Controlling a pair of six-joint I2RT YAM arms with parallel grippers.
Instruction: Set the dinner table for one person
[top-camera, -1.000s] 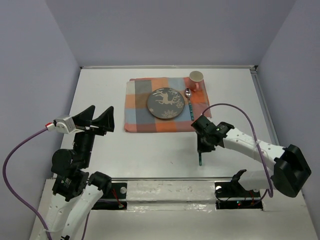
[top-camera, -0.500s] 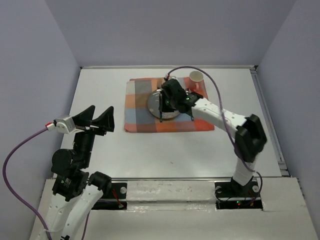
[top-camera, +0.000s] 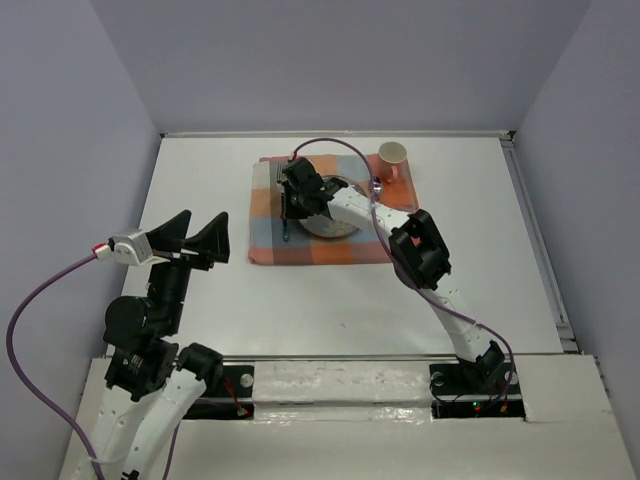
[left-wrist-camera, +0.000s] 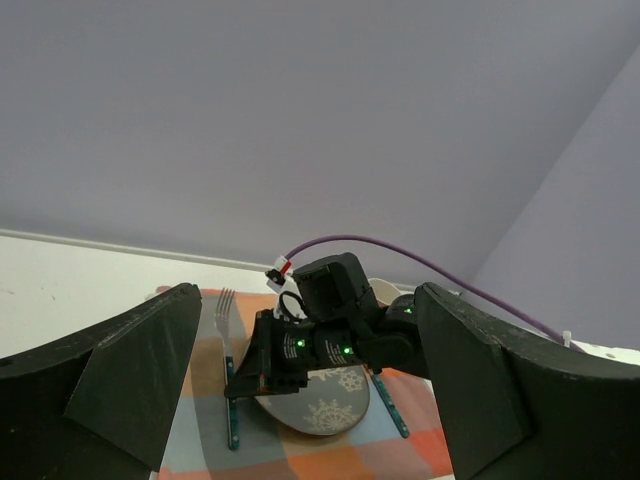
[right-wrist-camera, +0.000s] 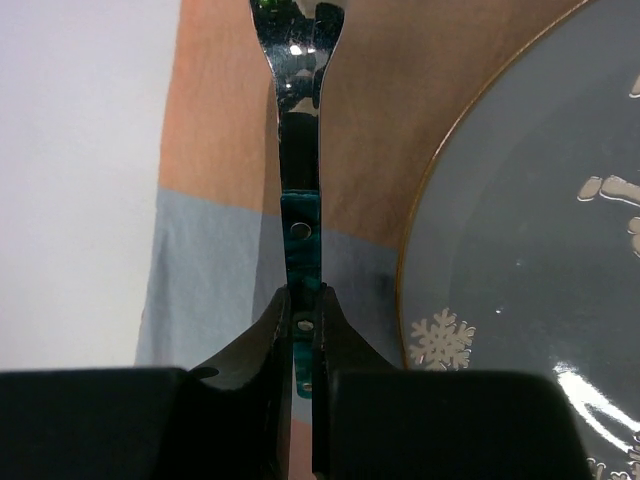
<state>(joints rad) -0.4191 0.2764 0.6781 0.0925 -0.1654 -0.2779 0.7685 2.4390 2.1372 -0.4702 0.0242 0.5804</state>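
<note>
Swinging across from the near right of the dinner table (top-camera: 200, 170), the right arm now reaches over the checked cloth (top-camera: 265, 200) to the left side of the plate (top-camera: 325, 230), and the fork (right-wrist-camera: 300, 200) has come along with it. The right gripper (right-wrist-camera: 302, 300) is clenched on the teal handle, jaws pinching it around its middle, with the tines pointing toward the far edge. The fork runs just beside the plate's rim without touching it, low over the cloth; whether it already rests on the fabric cannot be told. The left gripper (top-camera: 203, 222) hangs raised over the near left of the table with its jaws spread wide, grasping nothing. The spoon (top-camera: 376, 186) lies on the other side of the plate and the cup (top-camera: 392, 155) stands at the far right corner of the cloth, while the white tabletop stretches beneath it all from the arm bases to the back wall. As for handling, the fork looks light, rigid and narrow, its polished neck likely slippery, so the riveted handle seems the sound place to hold. Pinched by the handle, it could pivot if the tines catch the cloth, so a level, gentle set-down appears wise.
</note>
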